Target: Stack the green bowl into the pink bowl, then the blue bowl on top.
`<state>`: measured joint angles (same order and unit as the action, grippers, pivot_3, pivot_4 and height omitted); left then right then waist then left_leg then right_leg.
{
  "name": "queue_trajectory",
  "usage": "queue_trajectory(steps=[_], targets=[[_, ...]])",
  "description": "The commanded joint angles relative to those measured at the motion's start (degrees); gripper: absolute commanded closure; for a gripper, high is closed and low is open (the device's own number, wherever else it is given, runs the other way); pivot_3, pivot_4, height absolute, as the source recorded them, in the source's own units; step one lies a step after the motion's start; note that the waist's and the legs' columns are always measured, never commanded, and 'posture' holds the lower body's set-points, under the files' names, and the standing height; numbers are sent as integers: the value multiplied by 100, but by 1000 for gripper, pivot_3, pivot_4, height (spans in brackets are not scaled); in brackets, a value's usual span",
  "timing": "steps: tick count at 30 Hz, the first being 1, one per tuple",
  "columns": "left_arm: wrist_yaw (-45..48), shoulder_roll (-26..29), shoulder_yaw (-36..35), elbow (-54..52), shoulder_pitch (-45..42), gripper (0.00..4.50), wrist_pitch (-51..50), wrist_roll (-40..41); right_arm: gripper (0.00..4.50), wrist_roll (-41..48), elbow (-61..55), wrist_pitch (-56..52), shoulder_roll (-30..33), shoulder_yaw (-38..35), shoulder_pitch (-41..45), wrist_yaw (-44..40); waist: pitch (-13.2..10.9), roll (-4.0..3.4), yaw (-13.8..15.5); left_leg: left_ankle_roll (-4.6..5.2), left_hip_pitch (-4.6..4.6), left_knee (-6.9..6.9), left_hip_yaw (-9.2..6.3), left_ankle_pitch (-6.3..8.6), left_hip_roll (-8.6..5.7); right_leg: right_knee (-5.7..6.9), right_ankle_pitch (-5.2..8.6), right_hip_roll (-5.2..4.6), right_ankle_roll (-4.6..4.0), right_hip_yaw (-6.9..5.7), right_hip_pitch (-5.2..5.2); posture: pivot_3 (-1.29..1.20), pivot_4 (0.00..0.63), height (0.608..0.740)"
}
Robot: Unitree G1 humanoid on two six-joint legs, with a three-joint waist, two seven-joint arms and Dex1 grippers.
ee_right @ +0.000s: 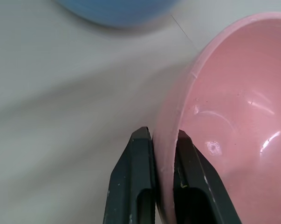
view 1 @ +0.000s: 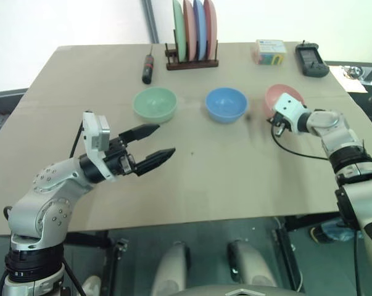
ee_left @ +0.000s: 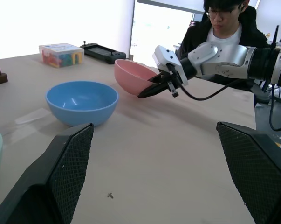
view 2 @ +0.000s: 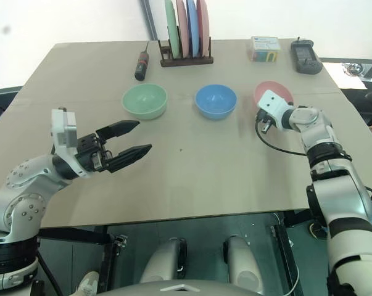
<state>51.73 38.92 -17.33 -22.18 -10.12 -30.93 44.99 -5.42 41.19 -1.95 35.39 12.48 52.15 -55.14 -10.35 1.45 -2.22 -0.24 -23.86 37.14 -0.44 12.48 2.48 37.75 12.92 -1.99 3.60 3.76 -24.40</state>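
The pink bowl (ee_right: pixel 233 116) sits tilted beside the blue bowl (view 1: pixel 226 103), its rim pinched in my right gripper (ee_right: pixel 163 140); my left gripper (view 1: pixel 153 145) hangs wide open, empty.

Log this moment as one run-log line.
right gripper: shut on pink bowl rim | left gripper: open, holds nothing | green bowl, blue bowl: apart on table, unstacked

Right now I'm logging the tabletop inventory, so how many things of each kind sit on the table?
Small round plastic bowls: 3 (mint-green, sky-blue, salmon-pink)
Flat plates standing in the wooden rack: 4
Screwdriver with black handle: 1
Clear box of coloured pieces: 1
Black handheld device: 1
Total: 10
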Motion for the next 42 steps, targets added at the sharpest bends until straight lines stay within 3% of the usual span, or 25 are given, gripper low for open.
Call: queue_trajectory(steps=[1, 5, 10, 16, 21, 22, 25, 27, 35, 37, 42], targets=[[-317, 42, 17, 257, -199, 0, 138, -357, 4417, 923, -3806, -2020, 485, 53, -1318, -930, 0, -2, 41, 0, -1, 0, -5, 0, 0, 0, 0, 0, 0, -4, 0, 0, 150, 740], [-460, 59, 141, 618, -393, 0, 301, -761, 4417, 935, -6130, -3616, 287, 449, -2202, -415, -2, -5, -15, 0, 0, 1, -11, 0, 2, 8, 1, 0, 0, -10, -1, 0, 150, 740], [-524, 89, 271, 851, -593, 0, 347, -1030, 4417, 503, -6261, -4412, -434, 1093, -2141, 471, 2, 1, -25, 0, 13, 19, -6, -1, 5, 18, 23, 7, -3, -5, 3, 0, 150, 740], [-1047, 263, 577, 878, -548, 0, 692, -2147, 2221, 215, -6144, -4492, -534, 1318, -2055, 838, 5, 7, 20, -5, 5, 27, -8, -3, 1, 11, 11, 5, -24, -3, 10, 0, 150, 740], [-1544, 356, 866, 972, -805, 0, 420, -2814, 347, 545, -6729, -4540, -337, 756, -2175, 784, 4, 7, 29, -5, -2, 8, -8, -3, 1, -2, 0, 5, -3, -4, 4, 0, 150, 740], [-1795, 576, 1207, 1055, -1015, 0, 276, -3428, 43, 811, -6996, -4599, -441, 422, -2231, 801, 4, 7, 28, -5, -4, 7, -11, -2, 1, -2, 0, 5, -3, -6, 4, 0, 150, 740], [-1611, 1118, 2276, 1612, -1864, 0, 249, -4587, 43, 1610, -7915, -4954, -633, -506, -2406, 752, -2, 16, 46, -5, -5, 8, -21, -3, 1, 1, 1, 7, -1, -17, 4, 0, 150, 740], [-1537, 1196, 2777, 1931, -2361, 0, 227, -5080, 43, 1881, -8243, -5055, -575, -756, -2472, 750, -3, 17, 62, -5, -2, 6, -23, -2, 1, 1, 7, 9, 11, -18, 6, 0, 150, 740], [-1315, 130, 4514, 3705, -4267, 0, 141, -6724, 43, 2072, -8454, -4861, -303, -1130, -2827, 1225, -2, 19, 104, -4, -5, 8, -19, -3, -2, -5, 5, 7, 6, -17, 10, 0, 150, 740], [-1416, -124, 4712, 4044, -4481, 253, 230, -6945, 14, 2076, -8483, -4850, -321, -1134, -2853, 1367, -3, 20, 108, -4, -7, 7, -15, -2, -2, -4, 3, 8, 2, -11, 4, 0, 150, 740], [-1244, -380, 4737, 4426, -4642, 2054, 473, -7095, 0, 2163, -8584, -4840, -255, -1197, -2988, 1612, -4, 20, 105, -4, -17, 8, -15, -3, -2, -1, 2, 8, 1, -9, -6, 0, 150, 740]])
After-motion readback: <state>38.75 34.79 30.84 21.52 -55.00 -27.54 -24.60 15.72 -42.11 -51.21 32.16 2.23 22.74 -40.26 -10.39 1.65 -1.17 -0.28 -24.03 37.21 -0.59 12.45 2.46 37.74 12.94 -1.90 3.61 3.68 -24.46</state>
